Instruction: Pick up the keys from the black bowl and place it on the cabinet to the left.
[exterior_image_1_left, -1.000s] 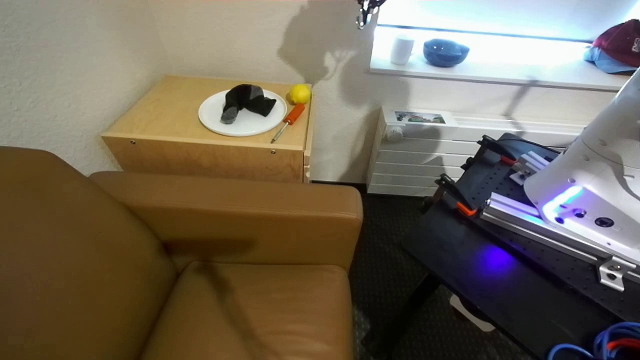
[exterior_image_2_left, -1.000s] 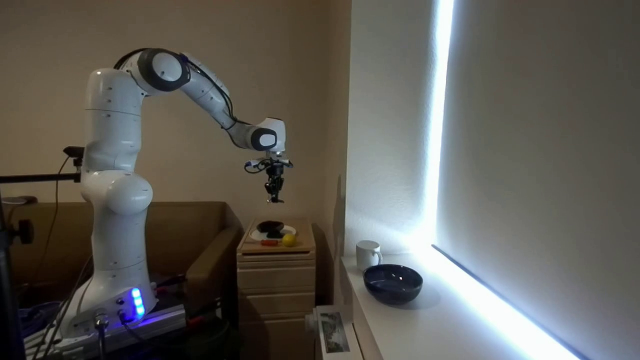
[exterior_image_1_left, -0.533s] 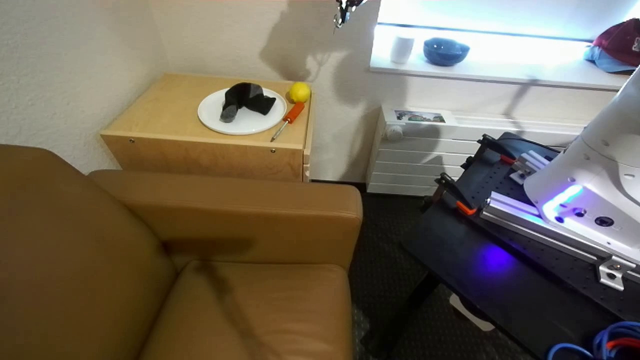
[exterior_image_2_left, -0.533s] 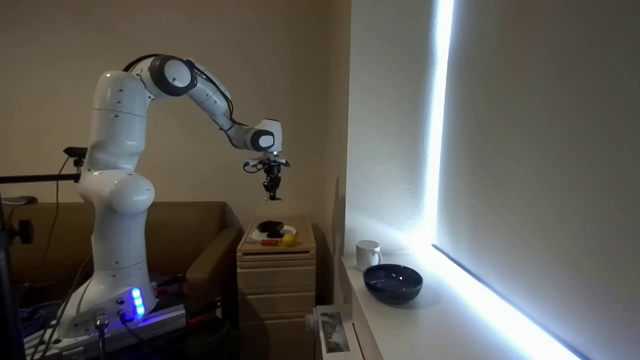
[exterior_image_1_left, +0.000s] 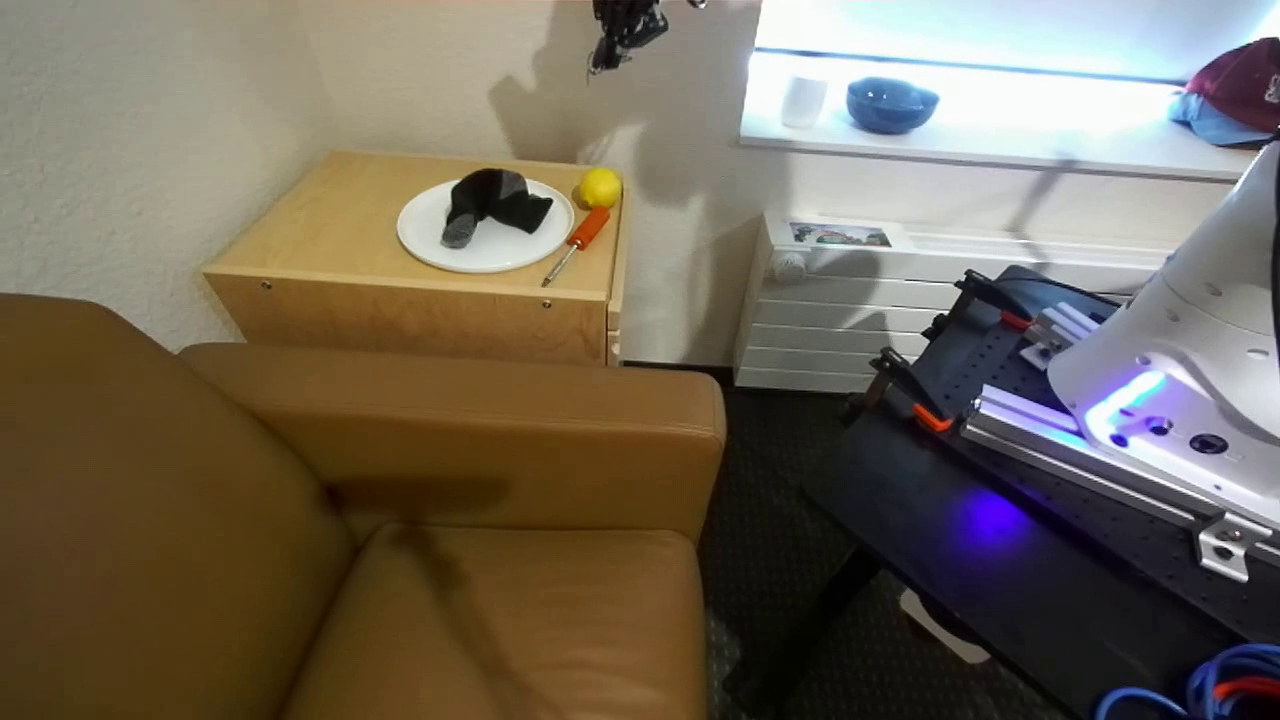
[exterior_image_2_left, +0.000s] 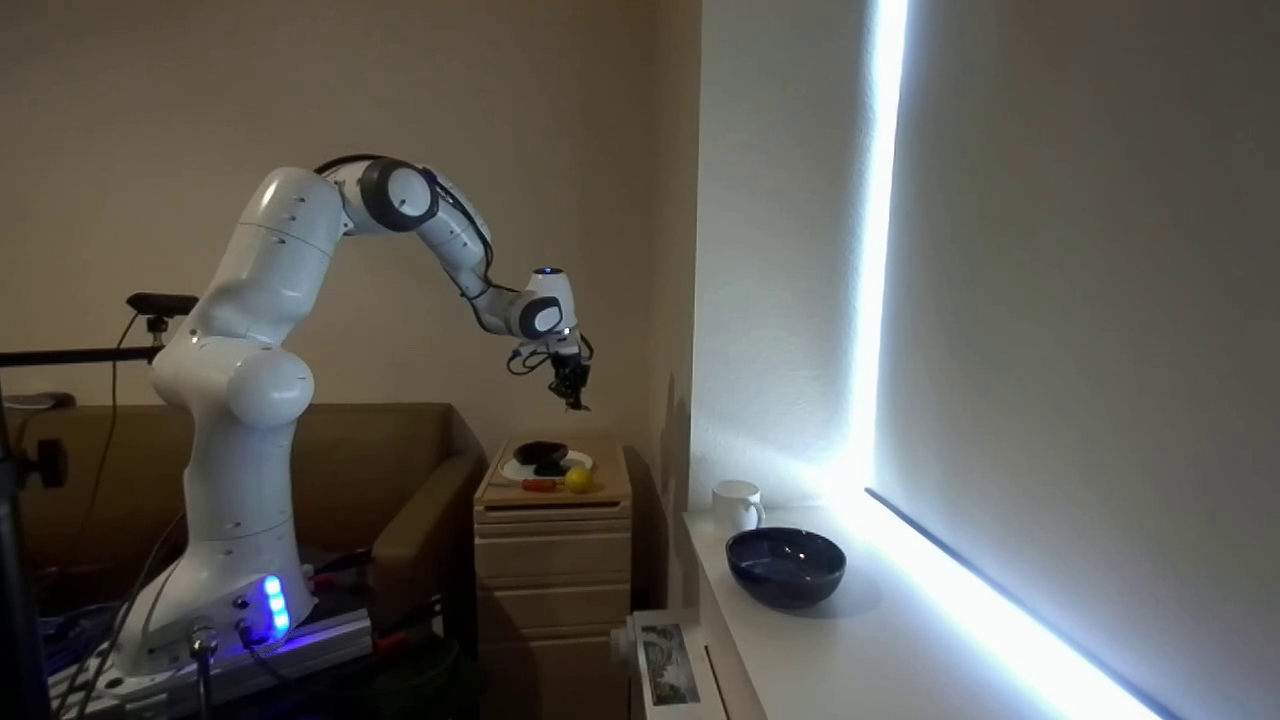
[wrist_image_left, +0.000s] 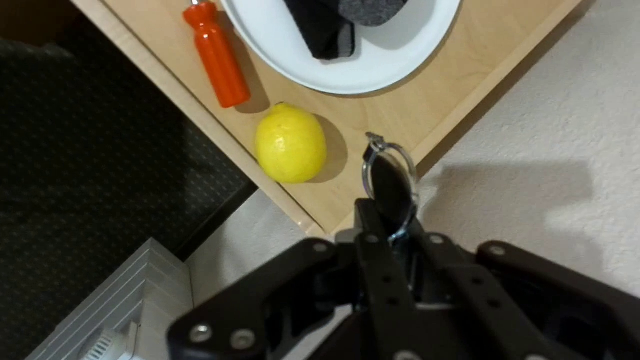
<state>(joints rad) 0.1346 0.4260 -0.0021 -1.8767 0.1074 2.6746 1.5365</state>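
The keys (wrist_image_left: 389, 187), a metal ring with a dark oval piece, stick out of my gripper (wrist_image_left: 387, 220) in the wrist view. My gripper is shut on them. In both exterior views the gripper (exterior_image_1_left: 612, 58) (exterior_image_2_left: 577, 402) hangs in the air above the cabinet's window-side end, apart from the top. The light-tan cabinet (exterior_image_1_left: 345, 220) (exterior_image_2_left: 553, 555) shows in both exterior views, and its corner (wrist_image_left: 480, 55) lies below the gripper in the wrist view. The black bowl (exterior_image_1_left: 892, 108) (exterior_image_2_left: 785, 572) stands on the white windowsill, away from the gripper; no keys show in it.
On the cabinet top are a white plate (exterior_image_1_left: 420, 235) with a dark sock (exterior_image_1_left: 490, 200), a lemon (exterior_image_1_left: 600, 188) (wrist_image_left: 291, 144) and an orange screwdriver (exterior_image_1_left: 590, 228) (wrist_image_left: 220, 60). A brown sofa (exterior_image_1_left: 450, 430) adjoins it. A white mug (exterior_image_2_left: 737, 508) stands beside the bowl. Walls rise behind the cabinet.
The arm has reached forward. The gripper has moved left and a little lower toward the cabinet in an exterior view, and its wrist has tilted. The objects on the cabinet have not moved.
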